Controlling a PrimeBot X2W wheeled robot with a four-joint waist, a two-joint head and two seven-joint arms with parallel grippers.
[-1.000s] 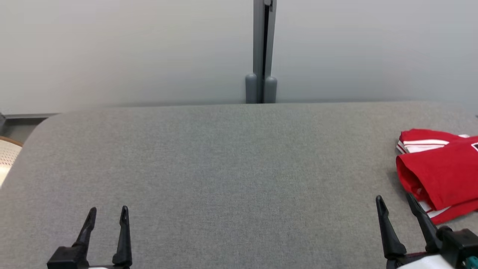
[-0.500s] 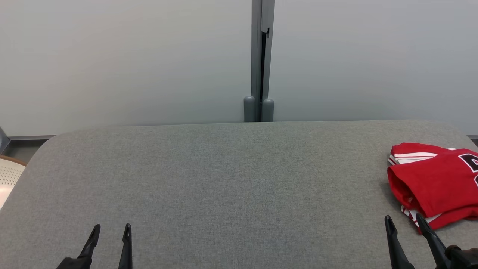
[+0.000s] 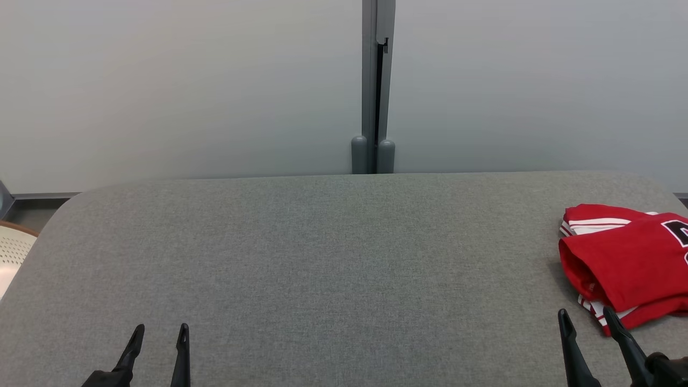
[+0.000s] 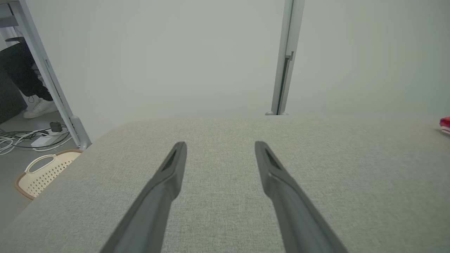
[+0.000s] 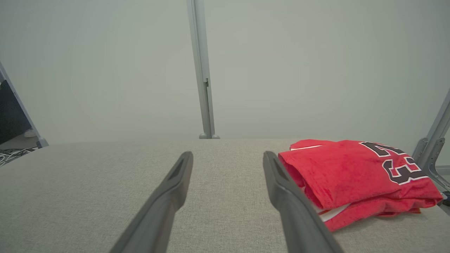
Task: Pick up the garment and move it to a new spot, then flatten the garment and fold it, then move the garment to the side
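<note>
The garment (image 3: pixel 629 263) is a red jersey with white stripes and dark numbers, folded into a thick pile at the right edge of the grey table (image 3: pixel 333 258). In the right wrist view the garment (image 5: pixel 355 175) lies just right of my right gripper (image 5: pixel 228 156), which is open and holds nothing. In the head view the right gripper (image 3: pixel 587 317) stands at the lower right, just in front of the garment's near corner. My left gripper (image 3: pixel 160 332) is open at the lower left over bare cloth, and its fingers (image 4: pixel 168 175) are spread with nothing between them. A red sliver of the garment (image 4: pixel 445 123) shows at the far right.
A pale partition wall with a grey post (image 3: pixel 374 86) stands behind the table. A cream perforated basket (image 4: pixel 42 172) sits on the floor past the table's left edge, near cables (image 4: pixel 21 138) and a person's shoe (image 4: pixel 39 107). A metal frame (image 5: pixel 432 140) rises right of the garment.
The head camera tilted up between the earliest frame and half a second ago, so everything sits lower in the picture. Both grippers stay open; the garment lies where it was.
</note>
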